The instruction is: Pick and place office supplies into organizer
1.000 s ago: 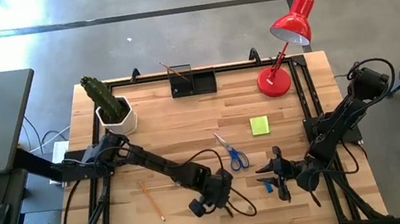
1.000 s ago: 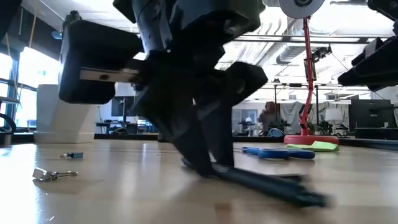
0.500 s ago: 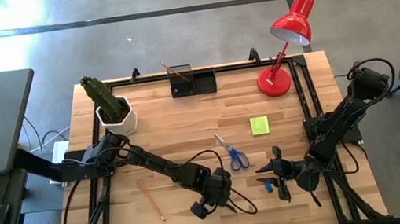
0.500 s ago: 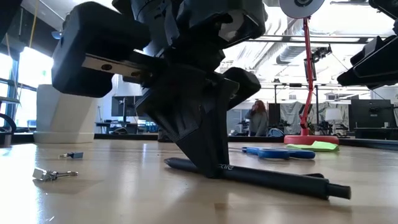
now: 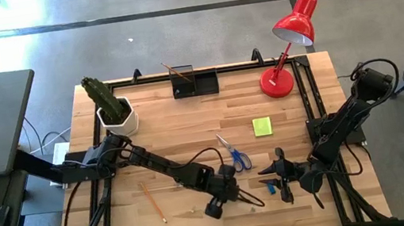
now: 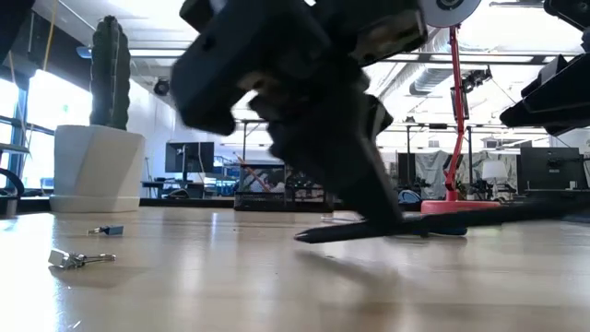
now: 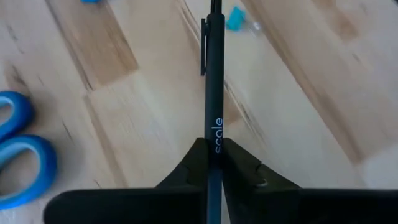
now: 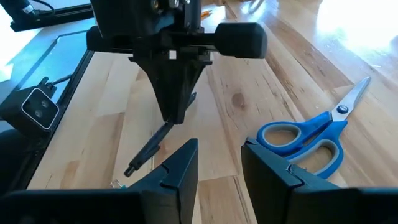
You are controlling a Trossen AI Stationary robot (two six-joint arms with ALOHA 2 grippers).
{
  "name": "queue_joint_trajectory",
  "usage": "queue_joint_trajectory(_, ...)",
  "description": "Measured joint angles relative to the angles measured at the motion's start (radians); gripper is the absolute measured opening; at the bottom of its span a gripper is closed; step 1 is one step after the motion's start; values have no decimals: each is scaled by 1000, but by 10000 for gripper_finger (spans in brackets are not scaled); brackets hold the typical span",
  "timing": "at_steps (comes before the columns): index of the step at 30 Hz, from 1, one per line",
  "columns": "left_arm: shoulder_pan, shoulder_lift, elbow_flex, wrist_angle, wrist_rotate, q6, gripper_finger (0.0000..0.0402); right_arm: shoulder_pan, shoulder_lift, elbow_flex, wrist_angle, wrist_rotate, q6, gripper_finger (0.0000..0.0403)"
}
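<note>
Now, at the wooden table:
Left gripper [image 5: 223,199]: low over the table's near middle, its two fingers [image 7: 198,163] pressed together on a black pen [image 7: 214,93], seen close in the left wrist view.
Black pen: pinched near one end, its barrel running out past the fingertips; the low view shows it lifted off the wood and tilted, one end higher than the other.
Right gripper [image 5: 283,175]: waiting near the table's right edge, its fingers [image 8: 180,171] spread apart with nothing between them, pointed toward the left arm.
Blue-handled scissors [image 5: 233,153]: flat on the table, blades closed, between the two grippers and just beyond the left one.
Sticky-note pad [image 5: 262,126]: yellow-green square, lying right of centre, near the base of the red desk lamp [image 5: 287,41].
Pencil [image 5: 152,203]: loose on the wood, left of the left gripper and well apart from it.
Blue eraser [image 5: 272,188]: small, lying just beside the right gripper.
Organizer [image 5: 193,81]: black box at the far edge of the table, centre, with one pencil standing slanted in its left compartment; well apart from the held pen.
Cactus pot [image 5: 118,117]: white, at the far left corner, green cactus upright.
</note>
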Motion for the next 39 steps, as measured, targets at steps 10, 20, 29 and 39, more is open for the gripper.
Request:
queue_joint_trajectory(10, 3, -51, -1, 27, -61, -39, 3, 57, 0, 0, -18, 57, 78, 117)
queue_joint_trajectory(20, 50, -169, -1, -261, -163, -35, 1, 111, -1, 0, -98, 96, 212, 117)
queue_joint_trajectory(29, 45, -300, 2, -443, -302, -46, 0, 103, 1, 1, -167, 86, 278, 117)
queue_joint_trajectory(39, 27, -448, -135, -597, -361, -175, 0, 101, 34, 1, -269, 95, 433, 117)
